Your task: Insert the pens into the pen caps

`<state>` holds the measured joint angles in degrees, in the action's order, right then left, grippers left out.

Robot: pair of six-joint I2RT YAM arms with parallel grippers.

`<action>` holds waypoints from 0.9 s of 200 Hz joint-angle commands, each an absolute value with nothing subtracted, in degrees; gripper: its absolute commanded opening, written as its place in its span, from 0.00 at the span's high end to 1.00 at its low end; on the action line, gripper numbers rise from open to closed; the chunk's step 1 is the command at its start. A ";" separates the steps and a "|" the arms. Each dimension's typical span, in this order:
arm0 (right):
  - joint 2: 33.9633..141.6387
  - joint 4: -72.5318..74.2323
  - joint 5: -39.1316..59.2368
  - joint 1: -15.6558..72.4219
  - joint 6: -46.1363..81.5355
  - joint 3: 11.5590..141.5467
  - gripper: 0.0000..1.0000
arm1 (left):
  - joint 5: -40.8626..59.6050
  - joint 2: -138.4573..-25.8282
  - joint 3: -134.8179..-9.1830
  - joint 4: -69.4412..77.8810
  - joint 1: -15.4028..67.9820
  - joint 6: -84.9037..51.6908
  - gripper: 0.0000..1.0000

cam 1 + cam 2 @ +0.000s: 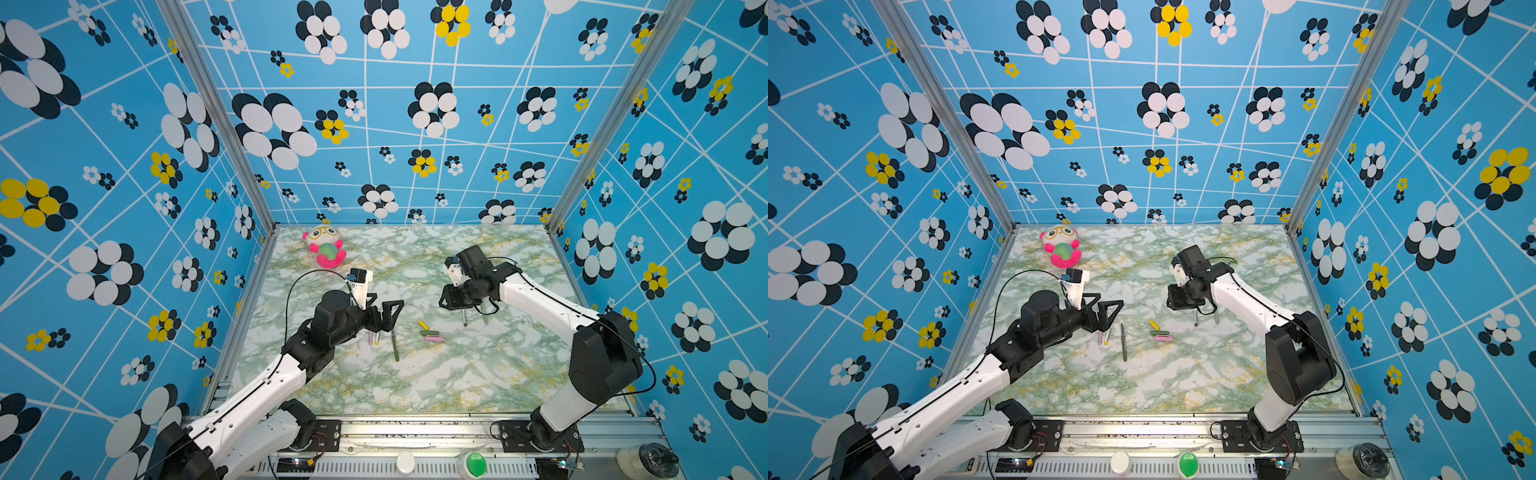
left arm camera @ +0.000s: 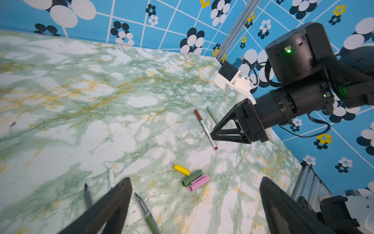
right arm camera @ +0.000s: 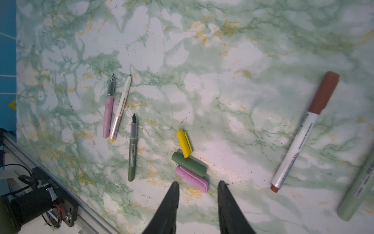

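Note:
Three uncapped pens lie side by side left of centre: pink, white and dark green. Just right of them lie three loose pen caps, yellow, dark green and pink, touching one another. Farther right a white pen wearing a brown cap rests beside a pale green pen. My left gripper hangs wide open above the uncapped pens, holding nothing. My right gripper hovers open and empty between the caps and the brown-capped pen.
A pink and white plush toy sits at the back left of the marbled table. Patterned blue walls enclose three sides. A metal rail with the arm bases runs along the front edge.

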<state>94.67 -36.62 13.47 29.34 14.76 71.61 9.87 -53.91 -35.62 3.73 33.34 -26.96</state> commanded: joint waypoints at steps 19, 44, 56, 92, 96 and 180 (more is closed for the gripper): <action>96.99 -37.19 9.99 33.55 14.41 71.93 0.66 | 3.25 -54.22 -35.01 -9.74 32.43 -32.25 0.02; 98.64 -37.40 9.02 35.79 14.29 72.82 0.66 | 4.08 -54.10 -33.16 -10.96 32.38 -34.97 0.03; 99.25 -37.39 8.71 36.57 14.22 72.93 0.66 | 4.54 -53.98 -32.55 -11.64 32.44 -36.16 0.04; 100.68 -37.77 7.46 38.18 12.59 72.86 0.66 | 5.24 -54.46 -31.24 -13.42 32.59 -38.61 0.08; 100.84 -37.86 7.32 38.30 12.36 72.79 0.66 | 5.34 -54.69 -31.18 -13.65 32.66 -38.70 0.08; 102.73 -38.41 5.62 39.43 10.88 70.46 0.61 | 4.56 -65.37 -32.24 -13.53 39.06 -42.71 0.19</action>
<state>101.38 -37.06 7.07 39.11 11.75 71.66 5.13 -62.74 -31.70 -12.45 37.10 -40.97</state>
